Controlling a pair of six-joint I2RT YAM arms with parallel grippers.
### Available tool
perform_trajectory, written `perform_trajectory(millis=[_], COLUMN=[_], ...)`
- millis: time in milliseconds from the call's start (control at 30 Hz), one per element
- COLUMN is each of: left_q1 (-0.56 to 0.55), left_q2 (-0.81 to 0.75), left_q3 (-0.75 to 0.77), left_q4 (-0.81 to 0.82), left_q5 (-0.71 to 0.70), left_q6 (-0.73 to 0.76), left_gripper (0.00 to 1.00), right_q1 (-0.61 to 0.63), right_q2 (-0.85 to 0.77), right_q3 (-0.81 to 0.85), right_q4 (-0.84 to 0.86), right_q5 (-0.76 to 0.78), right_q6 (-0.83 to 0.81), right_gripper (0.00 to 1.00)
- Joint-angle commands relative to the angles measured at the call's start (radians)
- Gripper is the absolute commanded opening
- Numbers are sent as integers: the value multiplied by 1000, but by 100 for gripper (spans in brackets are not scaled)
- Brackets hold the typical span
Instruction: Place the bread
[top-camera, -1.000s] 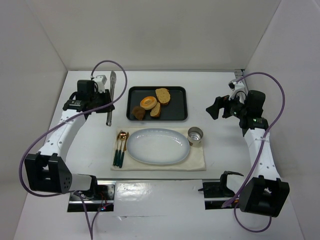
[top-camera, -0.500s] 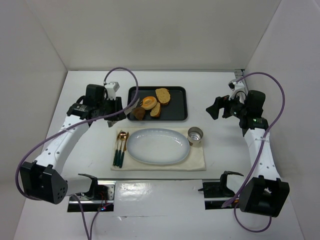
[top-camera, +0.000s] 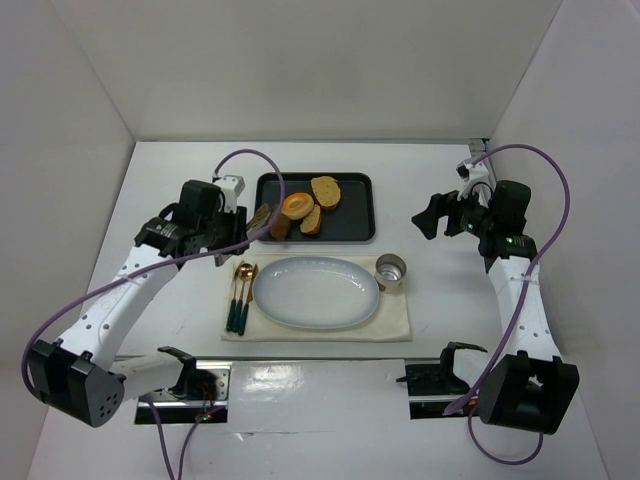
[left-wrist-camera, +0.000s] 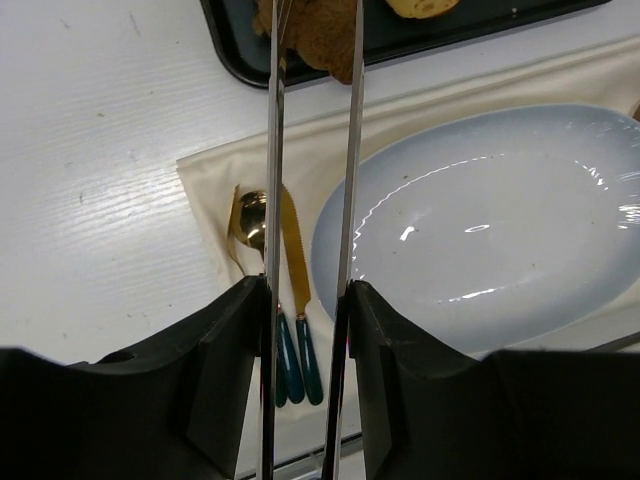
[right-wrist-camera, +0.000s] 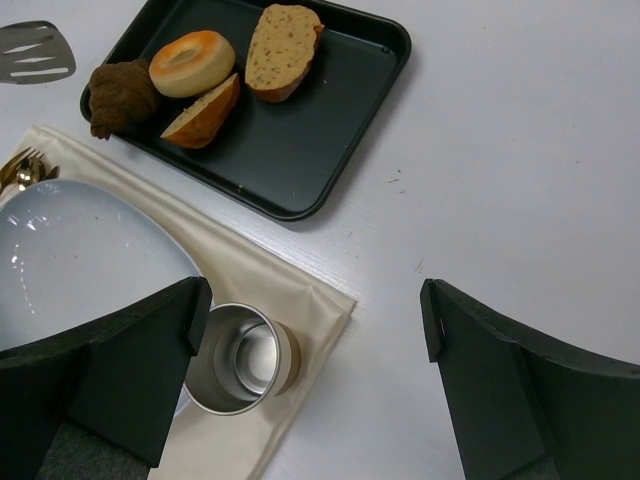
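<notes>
The bread (top-camera: 311, 219), a small narrow tan slice with a golden-brown crust, lies in the black tray (top-camera: 355, 225) beside the orange ring bun (top-camera: 296, 206); it also shows in the right wrist view (right-wrist-camera: 203, 112). My left gripper (top-camera: 225, 232) is shut on metal tongs (top-camera: 258, 217). The tongs' tips reach the tray's left edge near a dark brown pastry (top-camera: 279, 228). In the left wrist view the gripper (left-wrist-camera: 308, 300) holds the two tong arms (left-wrist-camera: 350, 150) with brown food (left-wrist-camera: 320, 35) between their far ends. My right gripper (top-camera: 430, 215) is open and empty at the right.
A larger pale slice (top-camera: 325, 191) lies at the tray's back. A pale blue oval plate (top-camera: 316, 292) sits on a cream napkin (top-camera: 395, 318). A metal cup (top-camera: 390, 270) stands to the plate's right. Green-handled gold cutlery (top-camera: 241, 290) lies to its left.
My left arm has swung right with the tongs, from the table left of the tray to the tray's left edge. The right arm has not moved.
</notes>
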Motion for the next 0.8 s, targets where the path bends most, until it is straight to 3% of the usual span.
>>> perform_trajectory(millis=[0,333,767], left_q1=[-10,-119,-251], left_q2=[-30,-12,106], left_q3=[-9,0,31], left_q4=[2,22,82], left_q5=[-64,22,-54], left_q6=[15,33,42], left_gripper=[52,52,52], right_q1=[6,6,6], right_q2=[-18,-9,0], right_q3=[21,21,21], right_q4=[1,1,-8], right_q5=[-20,-20,-20], right_q6=[-11,-11,-11], right_gripper=[99,99,99])
